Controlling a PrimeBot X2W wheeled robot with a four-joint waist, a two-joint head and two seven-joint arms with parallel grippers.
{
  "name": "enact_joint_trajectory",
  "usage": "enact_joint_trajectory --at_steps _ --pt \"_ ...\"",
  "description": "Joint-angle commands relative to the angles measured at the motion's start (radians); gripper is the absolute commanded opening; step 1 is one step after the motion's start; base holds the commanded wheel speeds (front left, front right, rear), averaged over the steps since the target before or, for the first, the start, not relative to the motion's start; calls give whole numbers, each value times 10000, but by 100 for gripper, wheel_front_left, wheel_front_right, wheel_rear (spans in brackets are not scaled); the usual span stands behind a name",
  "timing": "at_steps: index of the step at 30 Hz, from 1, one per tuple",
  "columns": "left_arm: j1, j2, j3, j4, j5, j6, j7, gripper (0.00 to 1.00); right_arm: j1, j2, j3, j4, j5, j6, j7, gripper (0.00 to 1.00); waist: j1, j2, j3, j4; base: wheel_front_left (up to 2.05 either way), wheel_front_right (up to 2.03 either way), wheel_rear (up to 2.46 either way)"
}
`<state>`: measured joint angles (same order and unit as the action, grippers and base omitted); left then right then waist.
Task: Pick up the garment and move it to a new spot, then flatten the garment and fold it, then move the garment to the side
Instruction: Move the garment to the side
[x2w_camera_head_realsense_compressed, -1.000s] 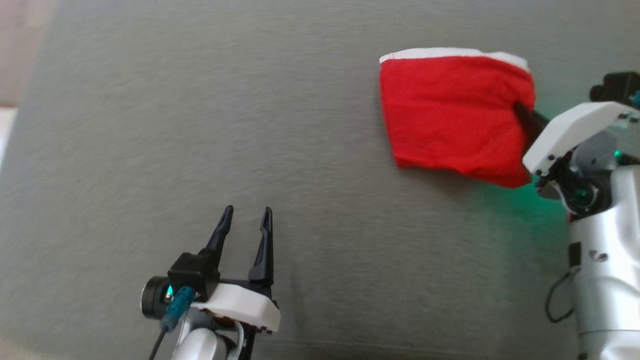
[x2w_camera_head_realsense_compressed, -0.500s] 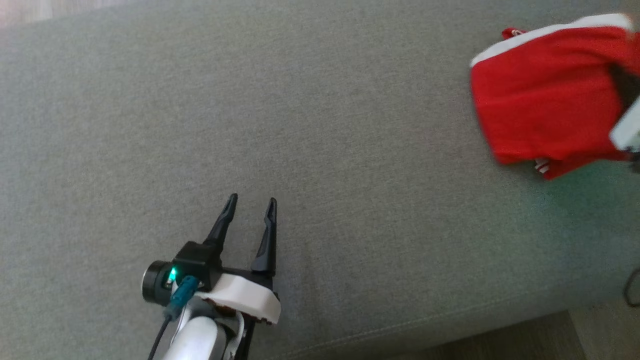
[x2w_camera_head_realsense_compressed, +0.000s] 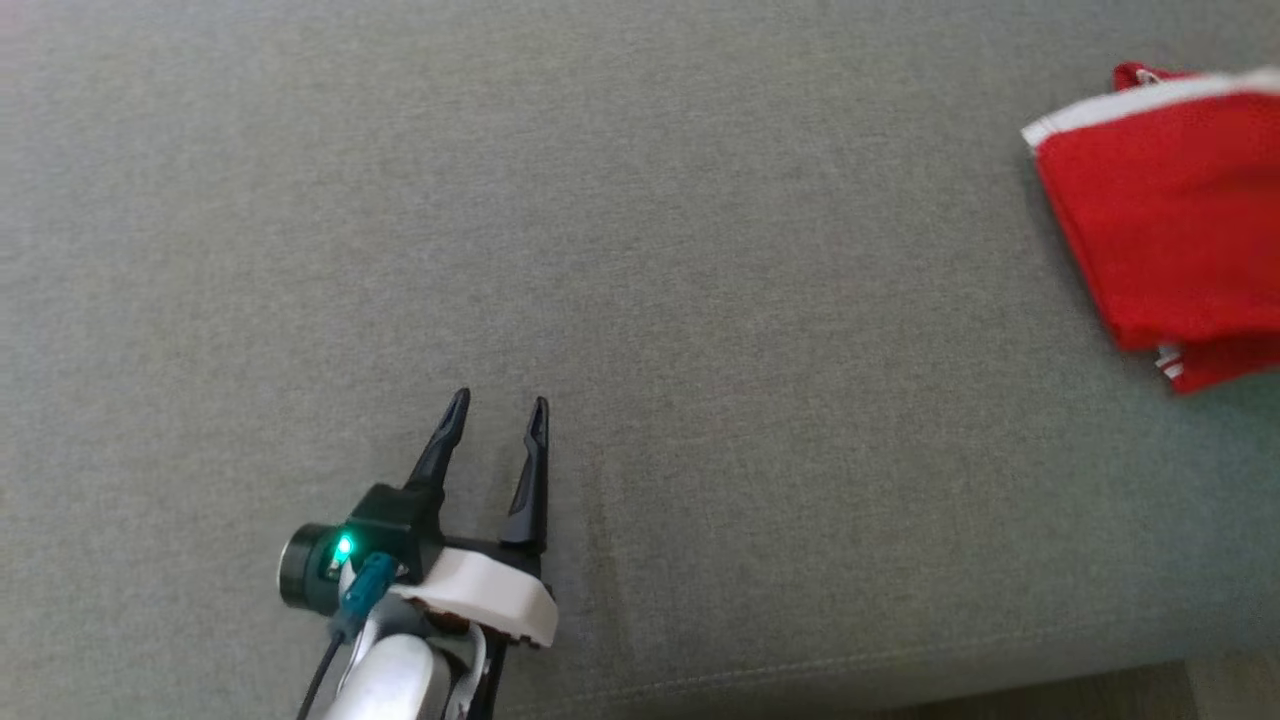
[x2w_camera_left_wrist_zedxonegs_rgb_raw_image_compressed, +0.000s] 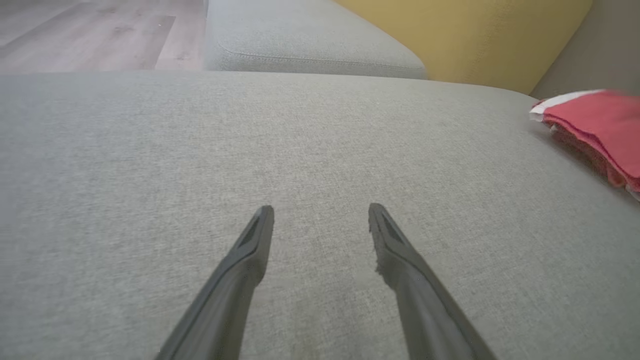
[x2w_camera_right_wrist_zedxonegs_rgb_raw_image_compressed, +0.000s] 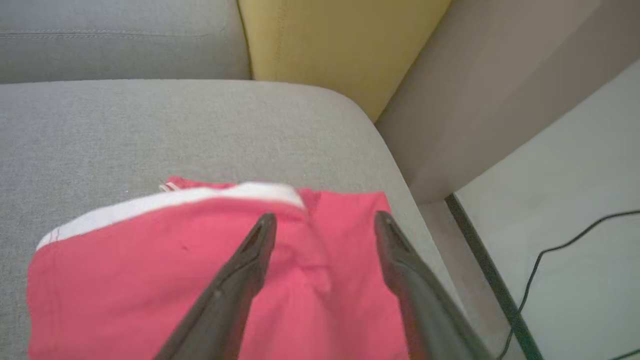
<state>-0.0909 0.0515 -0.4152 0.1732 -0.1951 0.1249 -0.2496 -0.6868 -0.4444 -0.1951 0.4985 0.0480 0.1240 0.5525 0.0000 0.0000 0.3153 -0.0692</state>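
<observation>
Two grippers, both spread with nothing between the fingers: left gripper (x2w_camera_head_realsense_compressed: 497, 405) sits low over the bare grey cushion (x2w_camera_head_realsense_compressed: 700, 300), folded red garment (x2w_camera_head_realsense_compressed: 1170, 230) well off to its right; right gripper (x2w_camera_right_wrist_zedxonegs_rgb_raw_image_compressed: 325, 220) hangs directly over that garment, near the cushion's corner

Garment (x2w_camera_head_realsense_compressed: 1165, 220) on right end of cushion (x2w_camera_head_realsense_compressed: 640, 250)

1 red garment (x2w_camera_head_realsense_compressed: 1170, 220), 1 left tool (x2w_camera_head_realsense_compressed: 500, 402), 1 right tool (x2w_camera_right_wrist_zedxonegs_rgb_raw_image_compressed: 325, 220), 1 yellow cushion (x2w_camera_right_wrist_zedxonegs_rgb_raw_image_compressed: 340, 45), 1 black cable (x2w_camera_right_wrist_zedxonegs_rgb_raw_image_compressed: 570, 238).
</observation>
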Motion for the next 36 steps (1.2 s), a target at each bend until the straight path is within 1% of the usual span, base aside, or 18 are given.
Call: enact_joint_trajectory --at_steps 1,3,5,8,12,16,19,22,26,27,31,34,35,36 --pt "-111 -12 303 -340 -52 64 -122 100 -181 -346 150 -454 -177 67 -248 100 0 0 -126 36 0 0 0" --pt "25 -12 377 -382 -139 113 -122 100 -110 -322 243 -687 -366 67 -592 100 0 0 -303 20 0 0 0" --pt "151 -12 449 -453 -267 149 -122 100 17 -153 311 -1055 -352 67 -980 100 0 0 -543 -4 0 0 0" --pt "348 -13 512 -541 -452 204 -122 100 469 227 538 -1790 -102 67 -1539 100 0 0 -989 -19 0 0 0" --pt "661 -13 644 -528 -657 318 -122 100 1510 703 964 -2984 378 67 -2170 100 0 0 -1636 50 0 0 0" --pt "1000 -13 925 -559 -702 523 -122 100 2904 1468 1365 -4239 752 67 -2660 100 0 0 -2185 230 0 0 0" --pt "1228 -13 1128 -667 -619 499 -122 100 3987 2024 1521 -5023 697 67 -3108 100 0 0 -2446 414 0 0 0" --pt "1440 -12 1295 -645 -473 443 -122 100 5044 2735 1568 -5479 616 67 -3685 100 0 0 -2724 642 0 0 0" --pt "1691 -12 1524 -495 -234 414 -122 100 6455 3400 1509 -5450 240 67 -4673 100 0 0 -3108 967 0 0 0" --pt "1691 -12 1524 -495 -234 414 -122 100 6455 3400 1509 -5450 240 67 -4673 100 0 0 -3108 967 0 0 0" --pt "1868 -12 1754 -384 -55 374 -122 100 7507 3748 1643 -4965 -530 67 -5955 100 0 0 -3284 1132 0 0 0" --pt "1986 -12 1848 -343 27 327 -122 100 7969 3902 1645 -4458 -534 67 -6829 100 0 0 -3400 1177 0 0 0" --pt "2067 -12 1876 -337 69 308 -122 100 8147 3928 1694 -4134 -535 67 -7336 100 0 0 -3457 1187 0 0 0" --pt "2107 -12 1892 -336 83 305 -122 100 8193 3932 1702 -3977 -379 67 -7529 100 0 0 -3487 1183 0 0 0"
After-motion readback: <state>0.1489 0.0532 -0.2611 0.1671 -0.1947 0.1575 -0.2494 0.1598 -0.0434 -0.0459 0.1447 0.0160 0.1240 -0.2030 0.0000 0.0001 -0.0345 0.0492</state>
